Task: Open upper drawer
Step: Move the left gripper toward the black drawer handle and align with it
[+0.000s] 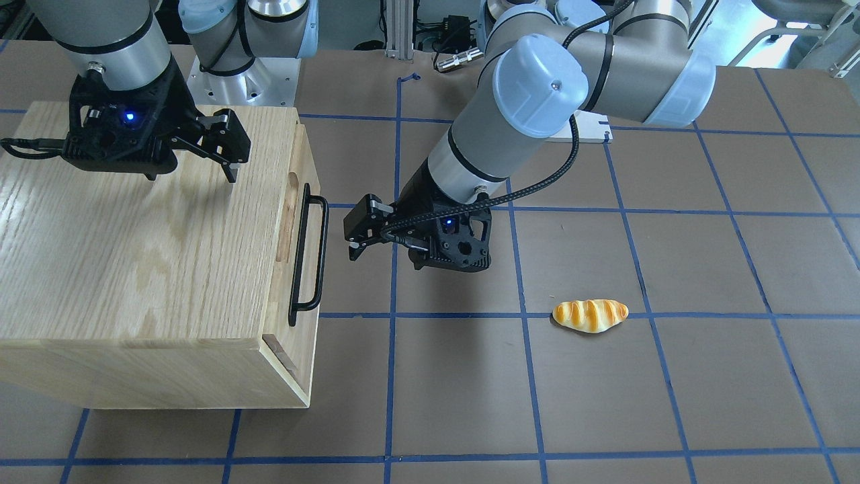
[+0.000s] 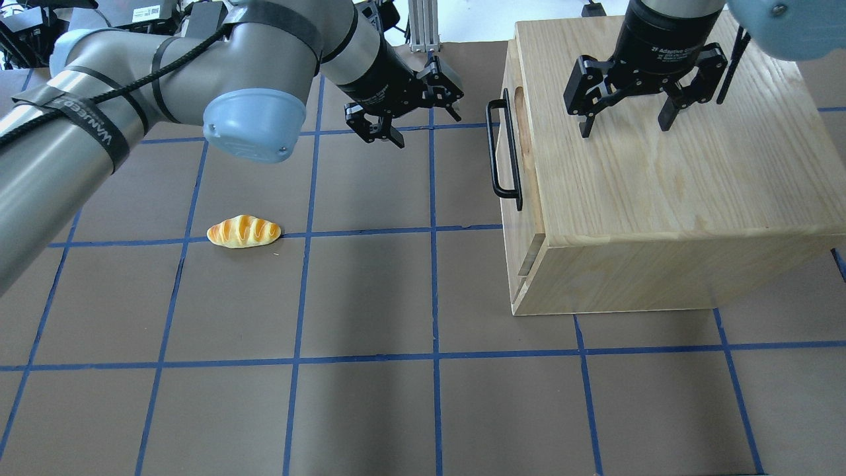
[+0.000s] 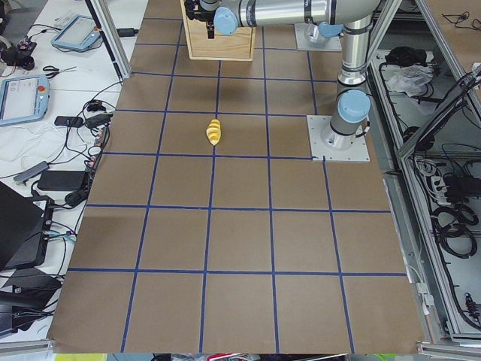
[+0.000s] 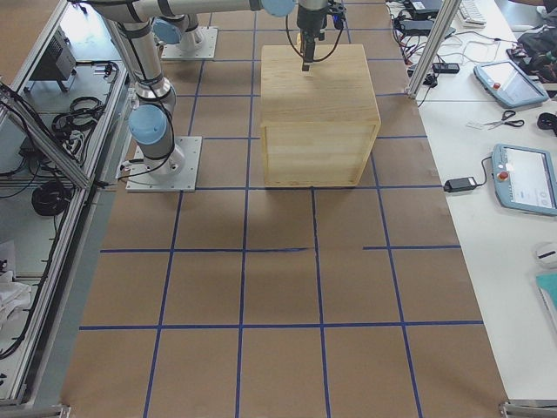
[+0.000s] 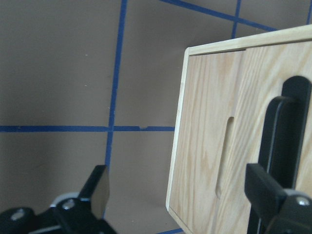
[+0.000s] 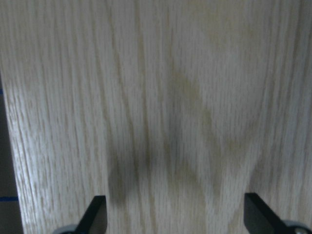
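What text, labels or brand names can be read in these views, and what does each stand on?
"2F Adaptive": on the black collar above the right gripper; the rest is blurred.
"WANLEED", roughly: on the black strap round the left arm.
White label at the overhead view's top edge: too small to read.

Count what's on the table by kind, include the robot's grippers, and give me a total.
Wooden cabinet: 1
Bread roll: 1
Grippers: 2 (left gripper, right gripper)
Total: 4
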`<state>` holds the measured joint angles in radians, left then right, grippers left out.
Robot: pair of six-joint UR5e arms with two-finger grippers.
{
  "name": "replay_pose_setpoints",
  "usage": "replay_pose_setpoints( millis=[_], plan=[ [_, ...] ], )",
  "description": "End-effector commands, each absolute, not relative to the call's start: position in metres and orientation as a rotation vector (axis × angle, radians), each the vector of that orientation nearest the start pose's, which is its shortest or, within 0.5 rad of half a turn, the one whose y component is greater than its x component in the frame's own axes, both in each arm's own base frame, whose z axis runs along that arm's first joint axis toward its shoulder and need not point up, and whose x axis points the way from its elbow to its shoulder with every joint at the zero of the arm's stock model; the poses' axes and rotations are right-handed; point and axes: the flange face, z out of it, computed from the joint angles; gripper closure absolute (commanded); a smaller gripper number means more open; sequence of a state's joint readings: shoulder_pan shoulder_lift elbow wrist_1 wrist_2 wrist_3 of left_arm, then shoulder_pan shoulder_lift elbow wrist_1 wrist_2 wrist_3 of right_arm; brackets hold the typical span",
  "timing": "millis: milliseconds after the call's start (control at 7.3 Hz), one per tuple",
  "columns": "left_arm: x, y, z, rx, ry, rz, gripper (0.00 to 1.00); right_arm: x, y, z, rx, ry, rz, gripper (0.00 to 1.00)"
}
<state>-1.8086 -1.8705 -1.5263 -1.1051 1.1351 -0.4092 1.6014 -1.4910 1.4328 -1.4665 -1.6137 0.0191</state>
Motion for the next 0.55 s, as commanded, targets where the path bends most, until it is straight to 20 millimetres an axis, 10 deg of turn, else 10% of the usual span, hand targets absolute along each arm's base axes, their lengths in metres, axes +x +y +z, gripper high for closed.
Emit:
replay_pose_setpoints(
  millis=[0,411],
  plan=[
    [-0.341,-0.556,0.389,-0.218,3.619,-0.067,0.00,0.145,-0.516,0.505,-0.019,3.185,0.072,0.00],
    [-0.353,-0.551,0.378,-0.190,3.616,-0.034,0.00,0.145,-0.516,0.504,-0.021,3.185,0.074,0.00]
  ],
)
